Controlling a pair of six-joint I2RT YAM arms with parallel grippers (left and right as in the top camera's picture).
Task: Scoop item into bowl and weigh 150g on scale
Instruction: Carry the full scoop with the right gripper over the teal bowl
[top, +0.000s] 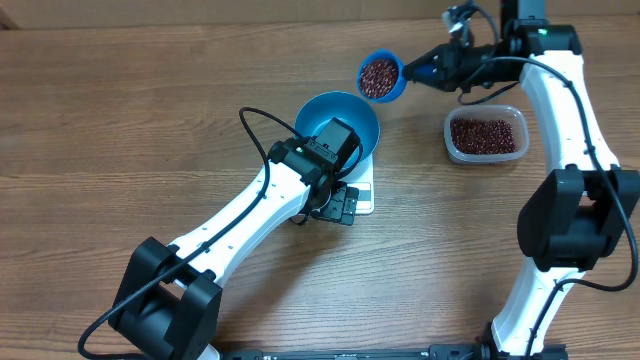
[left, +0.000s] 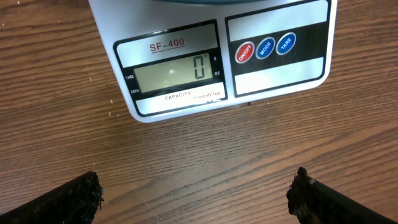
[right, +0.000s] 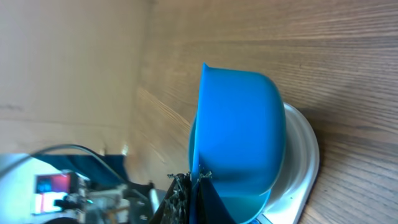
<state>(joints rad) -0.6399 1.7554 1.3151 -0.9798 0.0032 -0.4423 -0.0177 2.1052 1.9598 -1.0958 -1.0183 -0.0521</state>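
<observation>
The blue bowl (top: 345, 112) stands on the white scale (top: 364, 196). In the left wrist view the scale (left: 205, 56) shows a zero on its display. My left gripper (top: 338, 205) hovers low over the table just in front of the scale. It is open, with its fingertips (left: 71, 200) far apart and nothing between them. My right gripper (top: 428, 67) is shut on the handle of a small blue scoop (top: 381, 76) heaped with red-brown beans, held up beside the bowl's far right rim. The right wrist view shows the scoop's back (right: 239, 127).
A clear plastic tub (top: 486, 136) of beans sits to the right of the bowl, below the right arm. The left arm stretches from the front left of the table to the scale. Bare wood lies round them.
</observation>
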